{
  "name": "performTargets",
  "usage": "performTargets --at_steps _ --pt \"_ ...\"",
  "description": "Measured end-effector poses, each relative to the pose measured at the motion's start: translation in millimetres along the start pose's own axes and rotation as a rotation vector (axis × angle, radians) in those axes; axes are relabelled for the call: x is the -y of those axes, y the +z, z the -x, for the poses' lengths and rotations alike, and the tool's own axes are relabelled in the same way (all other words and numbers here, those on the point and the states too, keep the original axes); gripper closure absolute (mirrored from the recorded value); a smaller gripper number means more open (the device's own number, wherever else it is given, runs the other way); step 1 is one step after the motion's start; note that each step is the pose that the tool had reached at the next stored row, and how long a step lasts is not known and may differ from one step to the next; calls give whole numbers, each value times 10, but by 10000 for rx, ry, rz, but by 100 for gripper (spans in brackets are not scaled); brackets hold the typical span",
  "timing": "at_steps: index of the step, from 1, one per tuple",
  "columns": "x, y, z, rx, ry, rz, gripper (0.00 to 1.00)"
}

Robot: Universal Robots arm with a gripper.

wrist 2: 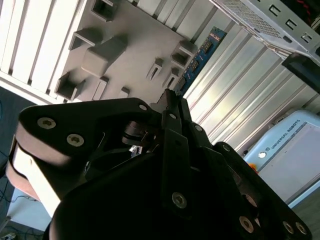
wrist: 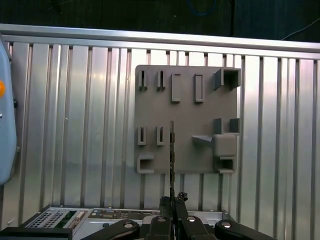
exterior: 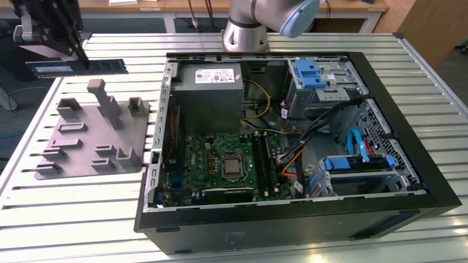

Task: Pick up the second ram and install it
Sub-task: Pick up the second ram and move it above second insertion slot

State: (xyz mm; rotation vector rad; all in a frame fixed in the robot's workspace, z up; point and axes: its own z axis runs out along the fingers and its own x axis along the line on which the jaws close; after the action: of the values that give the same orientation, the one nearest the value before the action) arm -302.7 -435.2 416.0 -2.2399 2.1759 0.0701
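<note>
The second ram (exterior: 98, 67) is a thin dark-blue stick held level in the air, above the far end of the grey peg tray (exterior: 80, 139), at the exterior view's left. My gripper (exterior: 75, 57) is shut on its upper edge. In the first wrist view the ram (wrist: 171, 147) shows edge-on as a thin line running out from my fingertips (wrist: 166, 202) over the tray (wrist: 200, 82). The second wrist view shows the stick (wrist 2: 204, 50) past my closed fingers (wrist 2: 172, 107).
An open black computer case (exterior: 292, 213) lies on the slatted metal table (exterior: 73, 219), to the exterior view's right of the tray. Inside it are the green motherboard (exterior: 208, 159), a grey power supply (exterior: 207, 90), cables and blue drive brackets. The arm's base (exterior: 245, 30) stands behind the case.
</note>
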Motion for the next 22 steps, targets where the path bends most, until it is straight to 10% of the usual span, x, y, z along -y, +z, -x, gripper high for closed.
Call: performTargets --at_steps 22 --pt "589 -11 -17 1 1 22 86"
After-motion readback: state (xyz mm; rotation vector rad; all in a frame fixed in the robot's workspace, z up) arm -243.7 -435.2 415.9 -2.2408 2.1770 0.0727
